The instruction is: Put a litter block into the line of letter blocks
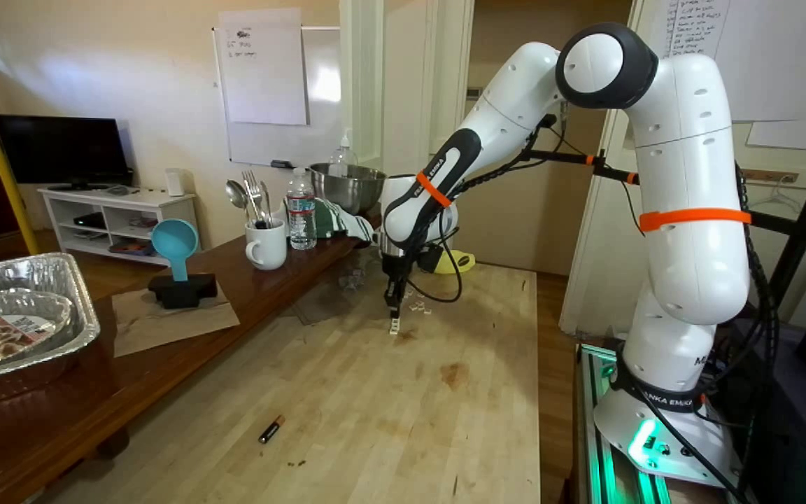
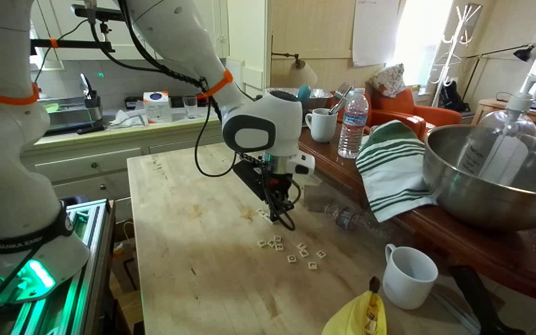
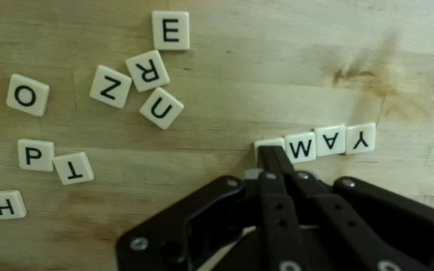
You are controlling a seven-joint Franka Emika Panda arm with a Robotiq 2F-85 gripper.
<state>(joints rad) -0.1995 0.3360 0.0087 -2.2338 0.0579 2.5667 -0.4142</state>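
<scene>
The line of letter blocks (image 3: pixel 330 140) is a short row of pale square tiles in the wrist view, with M or W, A and Y showing. A further pale tile (image 3: pixel 266 142) sits at the row's left end, against the M or W tile, its letter hidden behind my fingertips. My gripper (image 3: pixel 272 149) is shut, its two fingertips pressed together over that tile with nothing seen between them. Whether they touch it I cannot tell. In both exterior views the gripper (image 1: pixel 394 309) (image 2: pixel 276 217) points down at the row (image 1: pixel 394 326) (image 2: pixel 263 214), near the tabletop.
Loose tiles, such as E (image 3: pixel 171 31), U (image 3: pixel 161 108) and T (image 3: pixel 74 168), lie left of the row in the wrist view. A yellow pouch holding tiles (image 2: pixel 356 314), a white mug (image 2: pixel 410 279) and a clear bottle (image 2: pixel 345 217) are on the table.
</scene>
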